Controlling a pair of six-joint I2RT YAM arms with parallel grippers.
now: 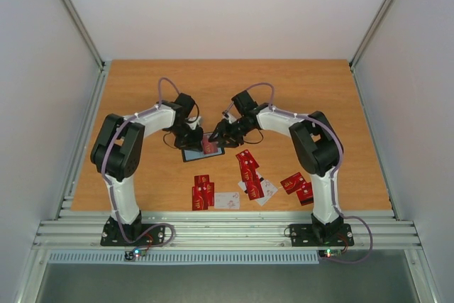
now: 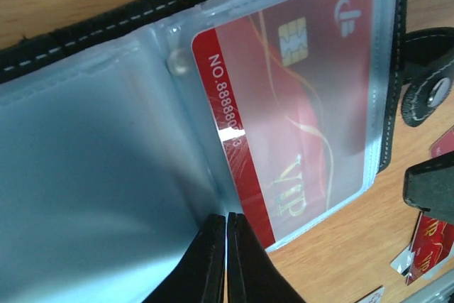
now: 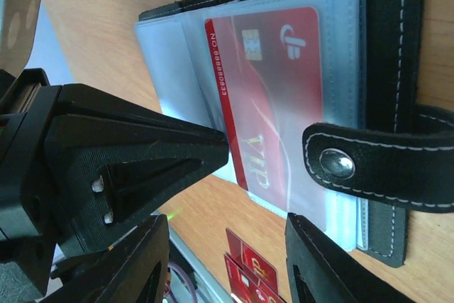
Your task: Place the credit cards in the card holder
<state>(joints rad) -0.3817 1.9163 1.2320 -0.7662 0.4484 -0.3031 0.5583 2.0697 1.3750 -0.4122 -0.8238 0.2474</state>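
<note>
The black card holder [image 1: 193,155] lies open on the table, its clear sleeves up [image 2: 106,30] [image 3: 397,47]. A red VIP credit card [image 1: 210,145] [image 2: 298,125] [image 3: 277,83] sits in one sleeve, with a strip along its numbered edge uncovered. My left gripper [image 1: 191,137] [image 2: 227,216] is shut, its tips against the card's numbered edge. My right gripper [image 1: 218,135] [image 3: 227,219] is open and empty, above the holder's right end beside the snap tab [image 3: 369,164]. Other red credit cards [image 1: 203,193] lie loose nearer the bases.
More red cards lie in small piles [image 1: 248,164] [image 1: 298,186], with a white card [image 1: 227,201] and pale ones [image 1: 261,189] among them. Some show under my right gripper [image 3: 248,267]. The two grippers are close together over the holder. Metal rails border the table's near edge.
</note>
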